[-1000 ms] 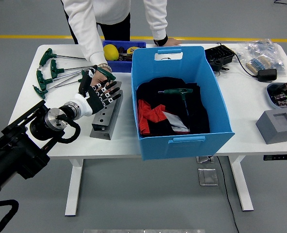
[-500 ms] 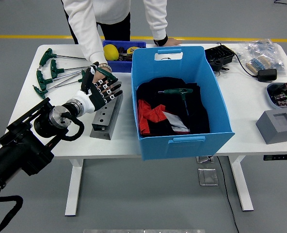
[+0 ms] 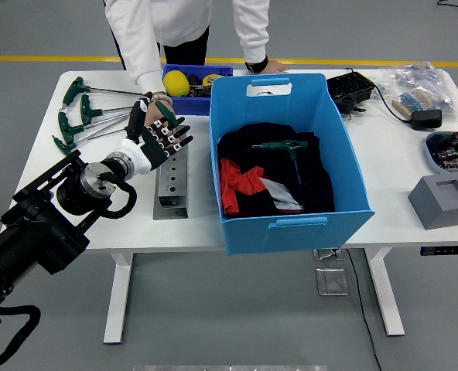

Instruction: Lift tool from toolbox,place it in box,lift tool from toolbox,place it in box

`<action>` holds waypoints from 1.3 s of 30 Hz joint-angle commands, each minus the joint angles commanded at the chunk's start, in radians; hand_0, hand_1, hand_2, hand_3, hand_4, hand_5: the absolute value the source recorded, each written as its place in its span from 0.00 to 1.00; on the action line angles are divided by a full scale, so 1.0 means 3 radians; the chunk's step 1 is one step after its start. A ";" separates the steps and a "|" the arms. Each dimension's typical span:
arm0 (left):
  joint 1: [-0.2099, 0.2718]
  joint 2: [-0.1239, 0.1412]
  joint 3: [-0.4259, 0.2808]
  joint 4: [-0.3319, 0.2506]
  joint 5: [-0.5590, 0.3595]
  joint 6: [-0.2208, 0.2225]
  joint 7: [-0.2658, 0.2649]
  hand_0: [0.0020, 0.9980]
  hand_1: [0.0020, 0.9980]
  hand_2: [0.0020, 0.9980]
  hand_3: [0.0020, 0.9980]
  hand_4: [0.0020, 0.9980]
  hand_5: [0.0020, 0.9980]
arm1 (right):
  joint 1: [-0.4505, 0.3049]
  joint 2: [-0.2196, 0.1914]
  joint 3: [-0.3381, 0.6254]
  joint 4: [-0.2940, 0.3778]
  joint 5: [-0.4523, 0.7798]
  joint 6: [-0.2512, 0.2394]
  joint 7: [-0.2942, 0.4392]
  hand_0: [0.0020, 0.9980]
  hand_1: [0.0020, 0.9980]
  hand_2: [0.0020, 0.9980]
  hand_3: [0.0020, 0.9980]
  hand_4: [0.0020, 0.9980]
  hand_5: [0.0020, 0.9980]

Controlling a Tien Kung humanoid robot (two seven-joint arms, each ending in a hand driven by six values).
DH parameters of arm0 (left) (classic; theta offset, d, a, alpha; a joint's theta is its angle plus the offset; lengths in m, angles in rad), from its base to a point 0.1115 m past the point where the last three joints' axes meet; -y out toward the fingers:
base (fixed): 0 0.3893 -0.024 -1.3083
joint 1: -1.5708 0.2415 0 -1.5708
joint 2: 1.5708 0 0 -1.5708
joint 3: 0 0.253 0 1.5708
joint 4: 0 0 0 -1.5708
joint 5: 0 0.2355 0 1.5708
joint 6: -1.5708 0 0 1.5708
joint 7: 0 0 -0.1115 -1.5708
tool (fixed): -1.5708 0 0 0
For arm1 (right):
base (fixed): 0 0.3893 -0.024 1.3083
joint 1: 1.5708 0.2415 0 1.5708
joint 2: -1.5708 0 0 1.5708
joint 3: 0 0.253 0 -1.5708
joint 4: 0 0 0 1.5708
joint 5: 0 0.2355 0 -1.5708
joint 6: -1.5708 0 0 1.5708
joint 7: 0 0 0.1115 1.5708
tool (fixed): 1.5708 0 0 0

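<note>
The left hand (image 3: 156, 136) has its fingers (image 3: 175, 133) spread above the far end of the metal block (image 3: 172, 182). Just past the fingertips, a person's hand (image 3: 158, 101) seems to touch them, closing the way forward. To the fingers' right the blue box (image 3: 287, 162) wall stands close, leaving a narrow lane. To their left lie green-handled wrenches (image 3: 80, 116). Bare table (image 3: 90, 212) lies behind.

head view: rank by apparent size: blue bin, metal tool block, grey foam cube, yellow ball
1. blue bin, largest by far
2. grey foam cube, squarer than the block and larger in visible area
3. metal tool block
4. yellow ball, smallest; it sits farther from the camera, so it may look slightly undersized
</note>
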 joint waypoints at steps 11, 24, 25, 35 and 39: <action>0.0046 0.0025 -0.0024 -0.0209 -0.0108 0.0029 0.0009 0.58 0.69 0.82 0.82 0.81 0.90 | -0.0022 0.0003 0.0030 0.0000 -0.0045 0.0013 -0.0009 0.66 0.64 0.73 0.57 0.84 0.66; 0.0112 0.0084 -0.0170 -0.0609 0.0038 0.0242 0.0081 0.59 0.70 0.82 0.80 0.79 0.88 | -0.0063 0.0008 0.0043 0.0000 -0.0059 0.0015 -0.0013 0.66 0.64 0.73 0.57 0.84 0.66; 0.0113 0.0094 -0.0195 -0.0660 0.0050 0.0271 0.0086 0.59 0.70 0.82 0.80 0.79 0.88 | -0.0068 0.0009 0.0045 0.0000 -0.0058 0.0014 -0.0013 0.66 0.64 0.73 0.57 0.84 0.66; 0.0083 0.0202 -0.0392 -0.1163 0.0086 0.0379 0.0106 0.60 0.70 0.80 0.79 0.78 0.87 | -0.0098 0.0017 0.0073 0.0000 -0.0075 0.0007 -0.0014 0.66 0.64 0.73 0.57 0.84 0.66; 0.0026 0.0235 -0.0386 -0.1337 0.0195 0.0413 0.0173 0.60 0.69 0.79 0.79 0.76 0.84 | -0.0111 0.0020 0.0081 0.0000 -0.0096 0.0011 -0.0020 0.65 0.64 0.73 0.57 0.84 0.66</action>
